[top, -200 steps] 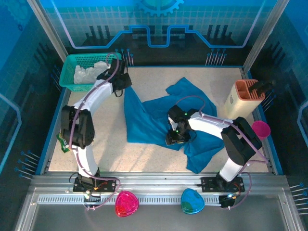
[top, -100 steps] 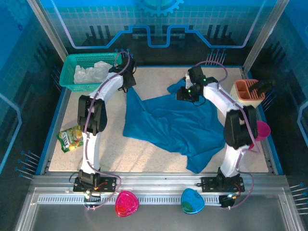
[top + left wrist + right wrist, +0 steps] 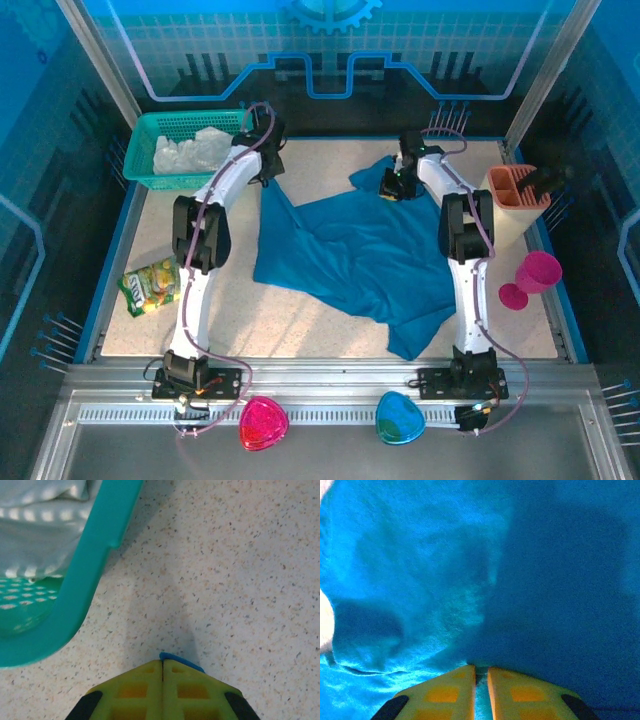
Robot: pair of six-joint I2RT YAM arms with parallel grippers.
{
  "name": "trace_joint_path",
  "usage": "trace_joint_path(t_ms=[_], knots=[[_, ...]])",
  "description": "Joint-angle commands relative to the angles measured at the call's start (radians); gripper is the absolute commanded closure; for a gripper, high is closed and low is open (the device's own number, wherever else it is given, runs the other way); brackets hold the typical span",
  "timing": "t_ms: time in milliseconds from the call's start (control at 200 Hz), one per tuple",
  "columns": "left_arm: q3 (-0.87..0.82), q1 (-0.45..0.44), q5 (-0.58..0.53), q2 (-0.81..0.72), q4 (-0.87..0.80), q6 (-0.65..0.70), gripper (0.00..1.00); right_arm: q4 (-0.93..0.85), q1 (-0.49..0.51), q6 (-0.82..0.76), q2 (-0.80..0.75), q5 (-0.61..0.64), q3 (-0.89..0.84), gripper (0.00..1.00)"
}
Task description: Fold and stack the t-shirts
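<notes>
A teal-blue t-shirt [image 3: 350, 250] lies spread and wrinkled across the middle of the table. My left gripper [image 3: 268, 170] is at its far left corner beside the green basket [image 3: 140, 150]. In the left wrist view its fingers [image 3: 162, 662] are shut, with a sliver of the blue cloth [image 3: 184, 662] pinched at the tips. My right gripper [image 3: 392, 186] is at the shirt's far right part. Seen from the right wrist, that gripper [image 3: 481, 672] is partly open at a fold of the blue cloth [image 3: 445, 555]. A white t-shirt [image 3: 190, 150] lies crumpled in the basket.
The basket's rim [image 3: 90, 580] is close to the left of my left fingers. A yellow-green snack packet [image 3: 150, 287] lies at the table's left edge. An orange-topped holder [image 3: 515, 190] and a pink cup [image 3: 540, 270] stand on the right side.
The right gripper went from the shirt's middle to its far right part and partly closed at the cloth. The left gripper came down a little, and the shirt stayed about as spread as before.
</notes>
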Motion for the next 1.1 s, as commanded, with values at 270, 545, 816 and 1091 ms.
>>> trace_joint_path(t_ms=[270, 545, 816, 1091], knots=[[0.370, 0.018, -0.015, 0.240, -0.160, 0.033, 1.00, -0.167, -0.127, 0.174, 0.239, 0.089, 0.290, 0.80], [0.377, 0.054, 0.047, 0.275, -0.073, 0.027, 1.00, -0.079, -0.197, 0.245, 0.187, 0.166, 0.189, 0.80], [0.363, 0.050, 0.191, 0.279, 0.100, 0.076, 0.75, -0.044, -0.195, 0.239, 0.174, 0.128, 0.196, 0.77], [0.282, 0.003, 0.211, 0.089, 0.162, 0.181, 0.18, -0.028, -0.123, -0.006, -0.080, 0.132, 0.092, 0.51]])
